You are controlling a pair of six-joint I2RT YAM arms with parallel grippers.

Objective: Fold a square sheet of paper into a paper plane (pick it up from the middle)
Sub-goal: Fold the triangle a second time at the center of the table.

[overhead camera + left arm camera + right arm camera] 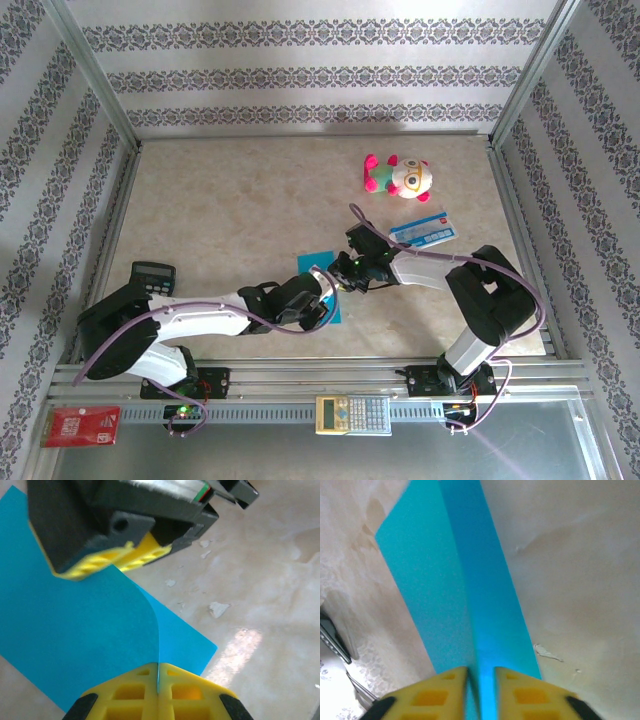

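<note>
The square sheet of paper is teal-blue and lies at the table's middle, partly under both grippers. It is lifted into a lengthwise ridge. A paper plane is out of view. My left gripper is shut on the raised ridge of the sheet, which curves up from the table into its yellow fingers. My right gripper straddles the ridge with a narrow gap between its fingers, so it is open. In the left wrist view its fingers hover over the sheet's far part. From above, the left gripper and the right gripper nearly meet.
A plush toy lies at the back right, with a small white-and-blue card in front of it. A black calculator sits at the left edge. A beige calculator and a red packet rest on the near rail.
</note>
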